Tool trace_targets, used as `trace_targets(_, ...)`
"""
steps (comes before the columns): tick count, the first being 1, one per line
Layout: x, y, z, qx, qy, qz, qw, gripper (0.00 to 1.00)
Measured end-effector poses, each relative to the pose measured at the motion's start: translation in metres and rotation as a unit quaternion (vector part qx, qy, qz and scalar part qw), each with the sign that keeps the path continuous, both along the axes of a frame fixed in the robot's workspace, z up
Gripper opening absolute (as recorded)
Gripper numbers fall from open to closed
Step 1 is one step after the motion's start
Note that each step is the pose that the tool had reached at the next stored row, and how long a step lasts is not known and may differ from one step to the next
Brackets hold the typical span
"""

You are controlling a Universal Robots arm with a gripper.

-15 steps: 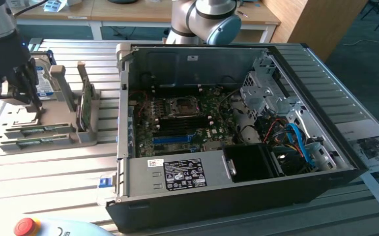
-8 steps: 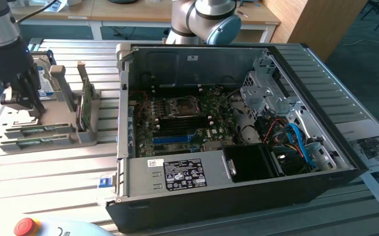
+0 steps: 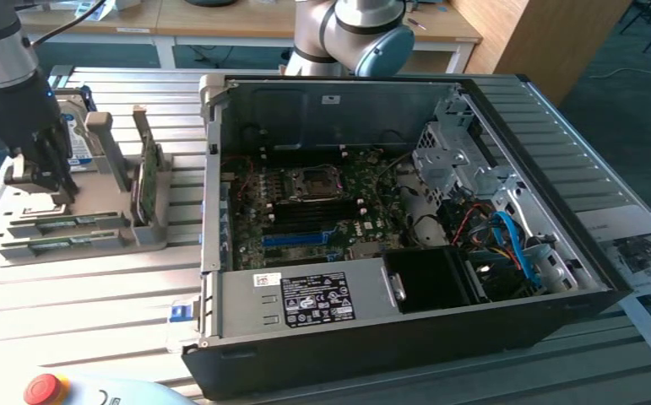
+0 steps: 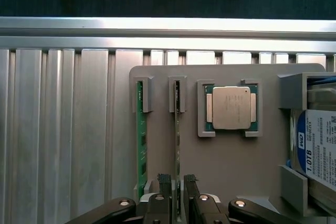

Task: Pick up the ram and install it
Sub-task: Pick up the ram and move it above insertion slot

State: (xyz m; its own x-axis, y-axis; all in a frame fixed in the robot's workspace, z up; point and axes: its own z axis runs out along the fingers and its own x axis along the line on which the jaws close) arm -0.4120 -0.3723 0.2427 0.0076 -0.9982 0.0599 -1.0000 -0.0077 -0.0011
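Gripper: released; we record its two dark fingers standing apart, one on each side of the ram. We cannot tell whether either finger touches it.
Ram: long narrow stick, on its edge in a slot of the grey holder, far end seated in a grey bracket; not yet lifted out.
Other ram stick: green, on edge in the neighbouring slot, parallel to the ram and just beside it, outside the fingers.
Holder: flat grey tray with raised brackets, lying on the table; we find it at the exterior view's left, beside the computer case.
Processor: square silver chip on a green board, flat in corner brackets, between the ram and the hard drive.
Hard drive: silver, blue-and-white label, held between grey posts at the holder's edge.
Table: ribbed aluminium slats.
Computer case: black tower on its side, panel off, well apart from the ram.
Motherboard: lying inside the case, a square metal socket frame near its middle.
Arm: grey joint with a pale blue cap, behind the case.
Red button: at the exterior view's near edge.
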Motion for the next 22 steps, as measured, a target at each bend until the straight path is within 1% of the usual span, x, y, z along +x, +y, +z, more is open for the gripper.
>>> trace_targets(4, 0.0, -0.0003, -0.0002, 0.0001, -0.0001, 0.0, 1.0, 0.24)
trace_targets(6, 0.0, -0.0018, -0.0002, 0.0001, -0.0002, 0.0, 1.0, 0.24)
trace_targets(11, 0.0, -0.0088, -0.0001, 0.0, -0.0001, 0.0, 1.0, 0.24)
trace_targets(18, 0.0, -0.0199, -0.0001, 0.0, -0.0001, 0.0, 1.0, 0.24)
trace_targets(22, 0.0, -0.0252, -0.0001, 0.0, -0.0001, 0.0, 1.0, 0.24)
